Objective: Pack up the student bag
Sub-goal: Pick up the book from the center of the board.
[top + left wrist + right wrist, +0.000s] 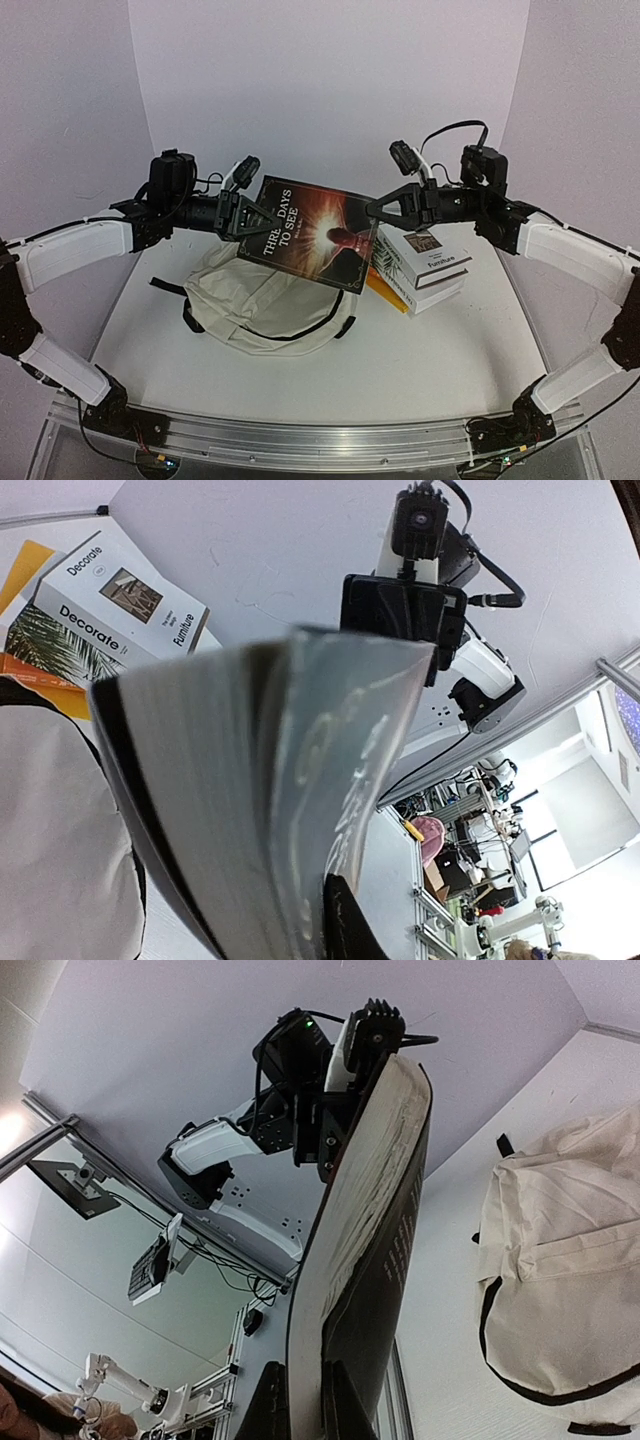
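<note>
Bench [450, 350]: pale and flat; it carries the bag and a stack of books.
Bag [255, 305]: cream cloth with black straps and a black zip line. It lies slumped on the bench between the two arms, left of centre, directly under the raised book and apart from it.
Left arm [80, 250]: reaches in from the left side, forearm about level, wrist pointing right toward the middle.
Right arm [570, 250]: mirrors it from the right side, forearm about level, wrist pointing left.
Book [315, 232]: dark cover with an orange glow and the title "Three Days to See". It is held in the air between the two grippers, tilted, with the cover facing up and toward the overhead camera.
Stack of books [425, 265]: sits on the bench just right of the bag. A white "Decorate" volume is on top, with an orange-yellow edge showing below.
Left gripper [252, 215]: jaws closed narrow on the book's left edge. In the left wrist view the pages fill the frame beside one dark finger [345, 925].
Right gripper [375, 212]: jaws nearly together, pinching the book's right edge. In the right wrist view one finger [265, 1410] sits on each side of the cover.
</note>
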Robot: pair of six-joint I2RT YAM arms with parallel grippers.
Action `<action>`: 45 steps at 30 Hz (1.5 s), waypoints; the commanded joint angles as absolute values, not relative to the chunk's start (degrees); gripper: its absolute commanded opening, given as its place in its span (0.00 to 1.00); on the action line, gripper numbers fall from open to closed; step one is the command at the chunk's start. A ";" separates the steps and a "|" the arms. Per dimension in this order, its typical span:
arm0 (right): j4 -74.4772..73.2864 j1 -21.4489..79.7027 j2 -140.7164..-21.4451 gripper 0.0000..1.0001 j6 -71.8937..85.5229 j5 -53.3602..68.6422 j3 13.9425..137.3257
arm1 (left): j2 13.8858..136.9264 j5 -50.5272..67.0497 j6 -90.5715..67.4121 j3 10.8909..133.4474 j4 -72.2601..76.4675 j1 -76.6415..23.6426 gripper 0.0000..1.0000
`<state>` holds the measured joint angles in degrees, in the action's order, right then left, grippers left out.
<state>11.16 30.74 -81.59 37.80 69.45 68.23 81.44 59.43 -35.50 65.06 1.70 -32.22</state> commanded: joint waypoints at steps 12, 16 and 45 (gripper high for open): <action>17.34 30.77 -84.15 0.98 37.74 56.84 64.20 | 72.62 50.92 -43.67 59.76 17.14 -32.28 0.00; 19.44 32.49 -84.64 0.98 39.04 56.89 62.00 | 72.21 50.51 -44.32 60.12 18.30 -32.25 0.00; 36.70 31.49 -81.86 0.00 53.72 38.76 55.81 | 82.77 30.73 -33.11 65.41 -9.20 -33.51 0.78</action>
